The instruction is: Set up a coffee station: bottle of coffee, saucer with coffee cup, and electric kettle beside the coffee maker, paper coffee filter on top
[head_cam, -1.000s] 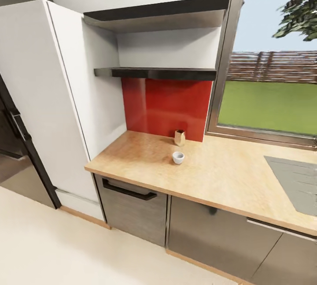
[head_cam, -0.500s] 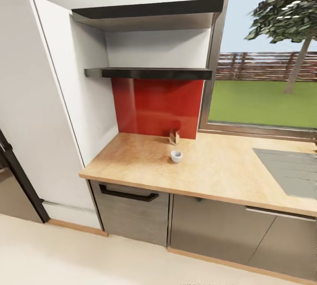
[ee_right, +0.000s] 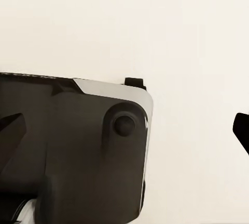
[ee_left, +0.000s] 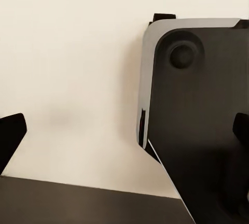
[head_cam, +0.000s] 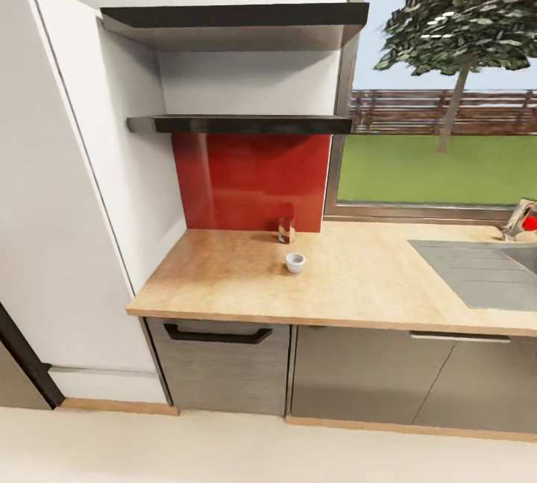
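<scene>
I'm facing the wooden tabletop [head_cam: 358, 281] beside the tall white cabinet [head_cam: 67, 192], two dark shelves [head_cam: 239, 123] above the red backsplash [head_cam: 250, 178]. I'd square the base to the tabletop before raising either arm. The sink [head_cam: 477, 274] lies at its right end. A small brown container [head_cam: 286, 230] stands against the backsplash, a white coffee cup [head_cam: 295, 263] just before it, apart. The wrist views add the pale floor [ee_left: 72, 68] and robot base [ee_left: 197, 109]; left gripper [ee_left: 124, 130] and right gripper [ee_right: 129, 128] both spread, empty.

countertop [head_cam: 224, 274]: broad bare wood at 9 o'clock of the cup [head_cam: 295, 263]
bottle [head_cam: 286, 230]: 12 o'clock, near
shelf [head_cam: 239, 124]: overhangs the back
</scene>
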Tool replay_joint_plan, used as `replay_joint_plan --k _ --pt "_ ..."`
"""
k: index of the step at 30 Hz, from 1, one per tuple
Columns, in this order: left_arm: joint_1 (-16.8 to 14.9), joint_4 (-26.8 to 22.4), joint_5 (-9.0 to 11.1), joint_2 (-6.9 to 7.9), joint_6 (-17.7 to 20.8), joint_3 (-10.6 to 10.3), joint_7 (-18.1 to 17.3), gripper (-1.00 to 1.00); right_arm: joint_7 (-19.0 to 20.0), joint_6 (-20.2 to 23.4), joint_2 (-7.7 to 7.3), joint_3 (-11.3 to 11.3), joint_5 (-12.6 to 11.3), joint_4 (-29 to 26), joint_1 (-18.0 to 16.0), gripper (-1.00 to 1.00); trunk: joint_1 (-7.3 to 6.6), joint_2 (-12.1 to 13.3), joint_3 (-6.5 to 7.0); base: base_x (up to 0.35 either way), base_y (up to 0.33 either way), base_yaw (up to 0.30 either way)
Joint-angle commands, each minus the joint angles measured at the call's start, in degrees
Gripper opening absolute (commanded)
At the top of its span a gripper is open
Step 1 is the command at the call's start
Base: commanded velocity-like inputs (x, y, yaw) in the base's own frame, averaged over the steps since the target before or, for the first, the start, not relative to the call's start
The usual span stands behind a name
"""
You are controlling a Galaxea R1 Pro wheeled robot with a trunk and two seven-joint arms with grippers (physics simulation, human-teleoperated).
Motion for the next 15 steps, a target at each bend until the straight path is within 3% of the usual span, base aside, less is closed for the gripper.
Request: replay_joint_plan --k 1,8,15 --pt "-0.03 0.02 -0.59 0.02 -0.12 0.48 -0.19 1.0 0.25 -0.22 0.0 0.41 -0.61 0.09 -0.07 1.0 0.03 -0.13 -0.13 0.0 0.336 -0.263" --pt "-0.03 0.02 -0.59 0.02 -0.16 0.54 -0.19 1.0 0.25 -0.22 0.0 0.41 -0.61 0.09 -0.07 1.0 0.03 -0.13 -0.13 0.0 0.336 -0.255" --pt "-0.03 0.0 -0.59 0.1 -0.19 0.48 -0.19 1.0 0.25 -0.26 0.0 0.41 -0.61 0.09 -0.07 1.0 0.03 -0.13 -0.13 0.032 0.336 -0.074"
